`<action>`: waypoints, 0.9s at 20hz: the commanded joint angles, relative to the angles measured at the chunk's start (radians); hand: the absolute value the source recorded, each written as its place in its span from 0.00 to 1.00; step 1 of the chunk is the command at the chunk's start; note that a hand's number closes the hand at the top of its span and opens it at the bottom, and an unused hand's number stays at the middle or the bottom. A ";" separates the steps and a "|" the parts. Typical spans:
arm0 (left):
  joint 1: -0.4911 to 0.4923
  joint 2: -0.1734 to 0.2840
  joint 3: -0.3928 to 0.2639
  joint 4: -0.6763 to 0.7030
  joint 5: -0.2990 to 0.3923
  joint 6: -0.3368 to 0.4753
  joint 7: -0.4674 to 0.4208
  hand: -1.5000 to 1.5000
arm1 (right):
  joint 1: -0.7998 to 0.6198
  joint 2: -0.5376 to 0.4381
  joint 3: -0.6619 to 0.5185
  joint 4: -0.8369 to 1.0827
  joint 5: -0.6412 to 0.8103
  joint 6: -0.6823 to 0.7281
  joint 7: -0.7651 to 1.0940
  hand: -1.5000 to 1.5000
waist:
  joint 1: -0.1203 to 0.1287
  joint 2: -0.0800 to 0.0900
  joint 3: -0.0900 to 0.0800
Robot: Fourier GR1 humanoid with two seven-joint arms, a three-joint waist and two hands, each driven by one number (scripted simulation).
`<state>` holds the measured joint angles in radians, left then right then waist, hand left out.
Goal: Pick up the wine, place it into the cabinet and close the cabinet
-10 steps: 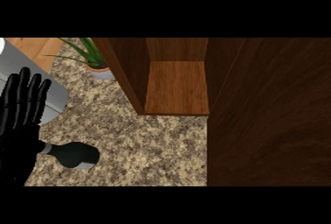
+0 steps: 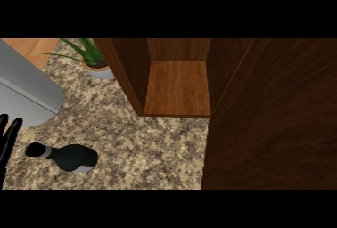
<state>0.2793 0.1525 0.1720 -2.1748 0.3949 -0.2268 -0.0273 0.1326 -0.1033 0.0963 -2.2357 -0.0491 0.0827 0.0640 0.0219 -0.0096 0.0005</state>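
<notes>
**Wine bottle on counter, cabinet open, 1 hand at the edge**

Left hand (image 2: 8, 138) showed only as a few black fingers at the counter's left edge, pointing up, straight and relaxed, grasping nothing. Palm was cut off by the view's edge. Right hand did not show at all.

Just beside those fingers, toward the counter's front-left corner, lay the wine bottle (image 2: 66, 156): dark glass, standing upright, cap end up, fat base end down. Fingers and bottle looked apart, though close; contact could not be confirmed. Bottle rested on the speckled granite counter (image 2: 151, 147), well clear of the cabinet.

Further out, the cabinet (image 2: 176, 87) stood at the counter's back, its inside open to view, with a lighter brown wooden shelf floor and darker side walls. Nothing was seen on the shelf. The cabinet door (image 2: 276, 120), dark wood, filled the counter's right side and stood swung open.

At the back-left corner sat a potted plant (image 2: 92, 60), green leaves in a pale pot, just beside the cabinet's left wall. A grey rounded appliance (image 2: 26, 89) covered the left edge behind the hand.
</notes>
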 commanded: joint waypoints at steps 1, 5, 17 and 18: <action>0.095 0.018 0.059 -0.079 0.207 -0.043 0.090 0.00 | -0.056 -0.039 -0.012 -0.108 -0.101 0.030 0.170 0.00 | -0.003 0.004 -0.002; 0.188 0.079 0.216 -0.093 0.389 -0.123 0.106 0.00 | 0.009 -0.039 0.053 -0.238 -0.073 0.020 0.246 0.00 | -0.008 0.005 -0.002; 0.115 0.128 0.261 -0.287 0.480 0.087 0.356 0.00 | -0.282 -0.063 0.015 -0.332 -0.102 -0.100 0.610 0.00 | -0.018 0.007 -0.001; 0.177 0.101 0.281 -0.287 0.511 0.022 0.324 0.00 | -0.288 -0.080 -0.021 -0.391 -0.141 -0.108 0.657 0.00 | -0.013 0.003 -0.001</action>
<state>0.4256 0.2642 0.4350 -2.3250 0.8325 -0.2181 0.2559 -0.1049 -0.1647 0.1132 -2.4712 -0.1115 0.0130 0.5681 0.0091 -0.0041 -0.0003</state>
